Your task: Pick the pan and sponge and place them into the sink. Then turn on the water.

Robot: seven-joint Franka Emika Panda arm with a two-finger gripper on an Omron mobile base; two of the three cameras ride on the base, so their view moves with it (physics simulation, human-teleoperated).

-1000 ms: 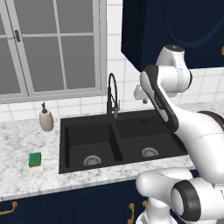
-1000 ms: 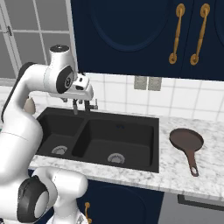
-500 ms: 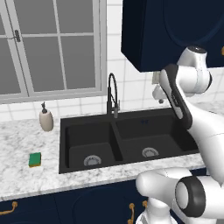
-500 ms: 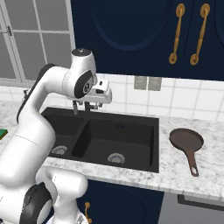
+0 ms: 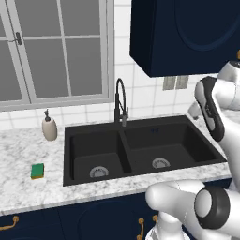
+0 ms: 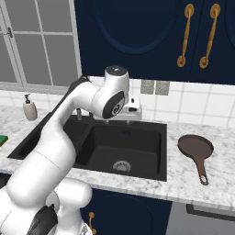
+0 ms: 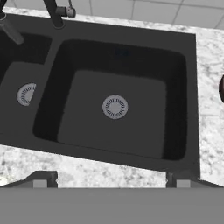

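The pan (image 6: 196, 147) is a round, shallow, reddish-brown frying pan with a darker inside and a long straight handle. In the right base view it lies flat on the speckled white marble counter (image 6: 220, 183), at the middle right of the frame, beside the right rim of the sink (image 6: 137, 170) but not touching it. Its long axis runs from the round bowl, in the upper part, down to the handle end, which points toward the lower right of the frame, to the front edge of the counter. In the hand view a small dark curve of the pan shows at the right edge of the frame.

The gripper (image 6: 114, 120) hangs above the sink, near the centre of the right base view, so the pan is well apart from it, to the right and lower in the frame. In the hand view the two finger tips (image 7: 40, 179) stand at the bottom left and bottom right, far from each other, so the gripper is spread wide and holds nothing. Under them lies the right basin with its round silver drain (image 7: 115, 106).

The sponge (image 5: 37, 170) is a small block with a green top over a yellow layer. In the left base view it lies on the counter at the left of the sink, below the beige soap dispenser (image 5: 49, 127). The black gooseneck faucet (image 5: 120, 102) stands behind the divider of the two basins.
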